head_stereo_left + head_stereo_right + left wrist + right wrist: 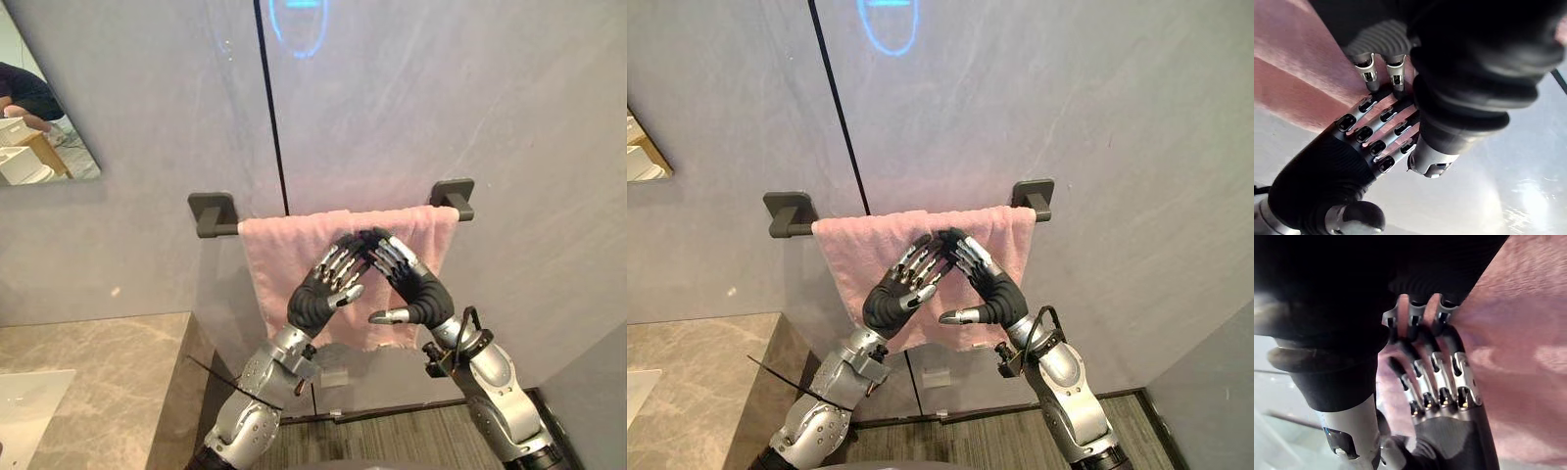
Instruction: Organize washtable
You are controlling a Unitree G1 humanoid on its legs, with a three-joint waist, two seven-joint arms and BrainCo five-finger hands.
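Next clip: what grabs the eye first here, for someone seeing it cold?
The pink towel draped over a dark rail on the grey wall, mid-picture. In front of it the left hand and right hand are raised with straight fingers, their tips meeting in a peak. A marble counter sits lower left.
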